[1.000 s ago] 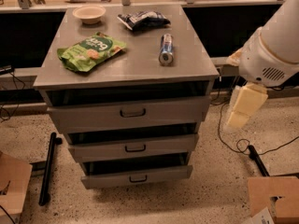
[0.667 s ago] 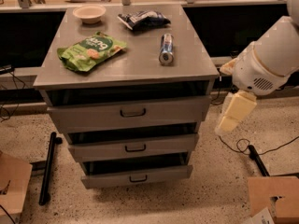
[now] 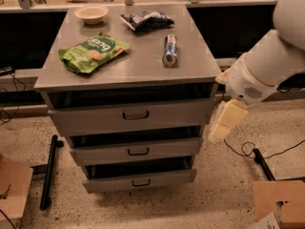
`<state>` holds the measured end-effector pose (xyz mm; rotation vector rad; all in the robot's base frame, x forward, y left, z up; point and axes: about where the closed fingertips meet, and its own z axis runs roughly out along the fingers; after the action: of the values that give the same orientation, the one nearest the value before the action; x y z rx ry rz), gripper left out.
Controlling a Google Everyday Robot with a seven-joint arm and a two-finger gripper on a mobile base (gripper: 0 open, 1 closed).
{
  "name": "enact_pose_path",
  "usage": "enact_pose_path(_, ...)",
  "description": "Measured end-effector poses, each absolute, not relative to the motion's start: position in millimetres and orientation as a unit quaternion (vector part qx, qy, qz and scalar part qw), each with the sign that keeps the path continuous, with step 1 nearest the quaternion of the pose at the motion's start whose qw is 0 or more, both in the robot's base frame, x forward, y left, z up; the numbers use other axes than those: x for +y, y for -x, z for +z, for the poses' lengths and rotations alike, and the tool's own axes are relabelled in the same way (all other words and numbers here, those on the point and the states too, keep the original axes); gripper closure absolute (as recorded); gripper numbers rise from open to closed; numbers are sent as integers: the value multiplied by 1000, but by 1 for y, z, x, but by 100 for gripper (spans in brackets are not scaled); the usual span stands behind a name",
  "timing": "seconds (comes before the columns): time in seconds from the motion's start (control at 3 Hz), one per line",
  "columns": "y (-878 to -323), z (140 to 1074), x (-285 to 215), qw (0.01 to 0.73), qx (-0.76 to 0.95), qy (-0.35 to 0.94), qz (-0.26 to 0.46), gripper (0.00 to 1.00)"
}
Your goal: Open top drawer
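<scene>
Three grey drawers stack under a cabinet top in the middle of the frame. The top drawer (image 3: 90, 120) is the widest, just below that top, with its dark handle (image 3: 136, 115) centred on the front. It looks partly open, and a dark band of its inside shows.

The gripper (image 3: 227, 121) hangs at centre right, just off the drawer's right end and well clear of the handle. It is parted.

By my read the approach is in hand, with no grasp made yet. Next the gripper must travel toward frame left to reach the handle, catch it, then pull straight out toward the lower edge.

On the cabinet top (image 3: 143, 68) sit a bowl (image 3: 91, 14), seemingly empty, a green bag (image 3: 93, 51), a dark bag (image 3: 147, 20) and a can (image 3: 169, 50) on its side.
</scene>
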<state>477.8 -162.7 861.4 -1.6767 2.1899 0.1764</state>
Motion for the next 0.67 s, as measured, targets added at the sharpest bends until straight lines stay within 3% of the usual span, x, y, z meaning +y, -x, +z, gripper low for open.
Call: enact_pose_path(0.67, -508, 806, -123, 198, 771, 598, 89, 0)
